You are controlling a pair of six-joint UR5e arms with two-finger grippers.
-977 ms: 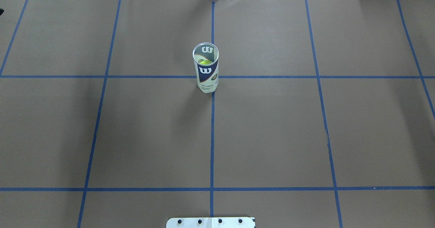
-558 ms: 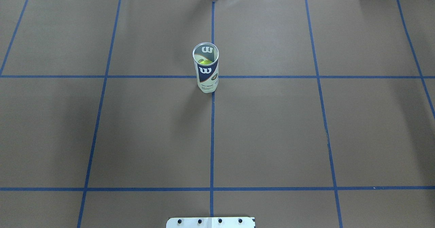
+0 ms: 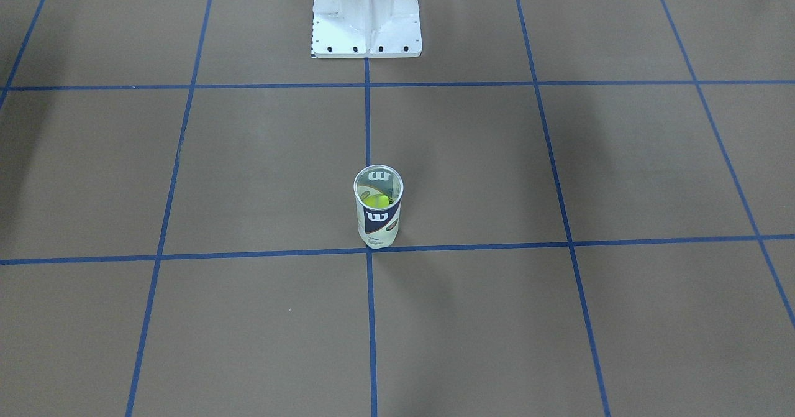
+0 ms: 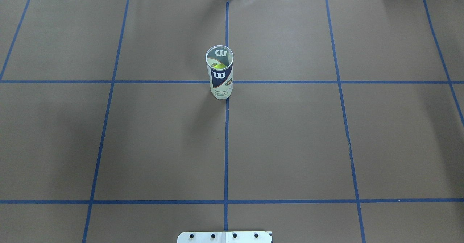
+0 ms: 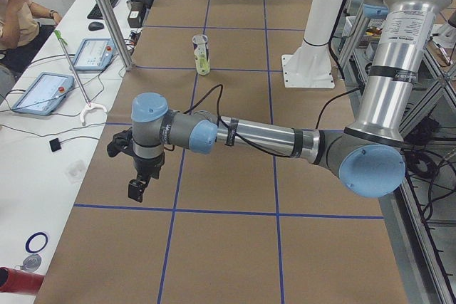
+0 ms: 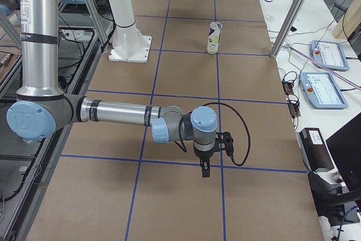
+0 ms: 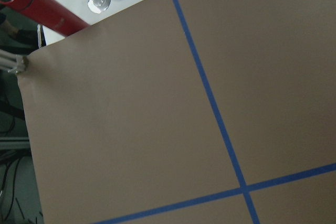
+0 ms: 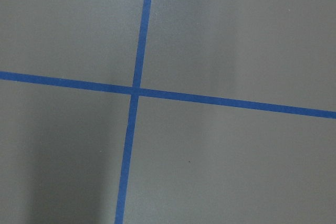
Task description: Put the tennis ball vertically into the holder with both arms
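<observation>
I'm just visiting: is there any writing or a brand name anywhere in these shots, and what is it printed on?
"W": white logo on the navy band of the holder, and again on its far wall, seen through the open top.
Small print on the white part below that logo: too small to read.
Screens of the two tablets beside the table: too blurred to read.
Nothing else is legible.

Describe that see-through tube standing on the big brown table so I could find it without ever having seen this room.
Start at the brown table gridded with blue tape and follow the centre line away from the white pedestal. By the second crossing stands the holder, an upright clear can. Its navy and white W label and the yellow-green tennis ball inside set it apart.
</observation>
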